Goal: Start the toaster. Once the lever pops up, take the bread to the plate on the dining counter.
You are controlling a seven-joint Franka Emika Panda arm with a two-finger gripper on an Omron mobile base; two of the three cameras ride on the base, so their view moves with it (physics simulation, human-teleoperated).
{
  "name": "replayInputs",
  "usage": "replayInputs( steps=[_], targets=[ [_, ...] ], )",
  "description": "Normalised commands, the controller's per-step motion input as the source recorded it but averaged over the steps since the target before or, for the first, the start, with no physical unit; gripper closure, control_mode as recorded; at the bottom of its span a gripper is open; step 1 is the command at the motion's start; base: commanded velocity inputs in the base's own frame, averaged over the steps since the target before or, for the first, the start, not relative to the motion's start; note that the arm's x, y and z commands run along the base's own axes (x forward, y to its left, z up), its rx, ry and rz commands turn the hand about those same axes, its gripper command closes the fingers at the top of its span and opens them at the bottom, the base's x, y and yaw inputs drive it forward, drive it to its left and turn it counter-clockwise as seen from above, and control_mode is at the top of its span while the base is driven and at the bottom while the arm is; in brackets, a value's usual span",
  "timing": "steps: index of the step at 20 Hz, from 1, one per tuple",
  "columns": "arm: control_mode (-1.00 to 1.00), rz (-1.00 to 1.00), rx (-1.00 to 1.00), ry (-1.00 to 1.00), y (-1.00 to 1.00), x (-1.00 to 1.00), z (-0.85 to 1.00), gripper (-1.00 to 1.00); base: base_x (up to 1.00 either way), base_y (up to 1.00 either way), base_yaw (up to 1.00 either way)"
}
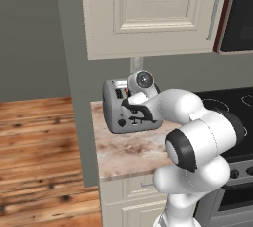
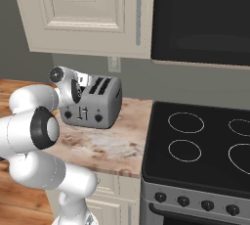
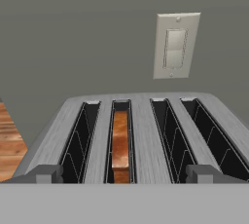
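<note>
While gripper hovers open, bread sits below in toaster.

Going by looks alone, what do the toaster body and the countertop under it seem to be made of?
The toaster looks like brushed metal: grey-silver with fine streaks along its top in the hand view, though painted plastic is possible. The countertop looks like polished stone, given its cream and reddish-brown marbling.

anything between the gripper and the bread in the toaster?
Nothing. In the hand view the open gripper looks slantwise down at the toaster; the bread stands in the second slot from the left, with bare space above it.
</note>
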Motion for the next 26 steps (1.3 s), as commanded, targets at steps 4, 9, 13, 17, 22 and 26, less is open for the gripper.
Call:
replayInputs(
  steps=[4,9,13,17,22,26],
  targets=[
    [-1.00,0.00,0.00,0.00,0.00,0.00,0.00,-1.00,0.00,0.00,0.00],
    [-1.00,0.00,0.00,0.00,0.00,0.00,0.00,-1.00,0.00,0.00,0.00],
    [-1.00,0.00,0.00,0.00,0.00,0.00,0.00,-1.00,0.00,0.00,0.00],
    [-1.00,0.00,0.00,0.00,0.00,0.00,0.00,-1.00,0.00,0.00,0.00],
    [-1.00,0.00,0.00,0.00,0.00,0.00,0.00,-1.00,0.00,0.00,0.00],
    [-1.00,0.00,0.00,0.00,0.00,0.00,0.00,-1.00,0.00,0.00,0.00]
  ],
)
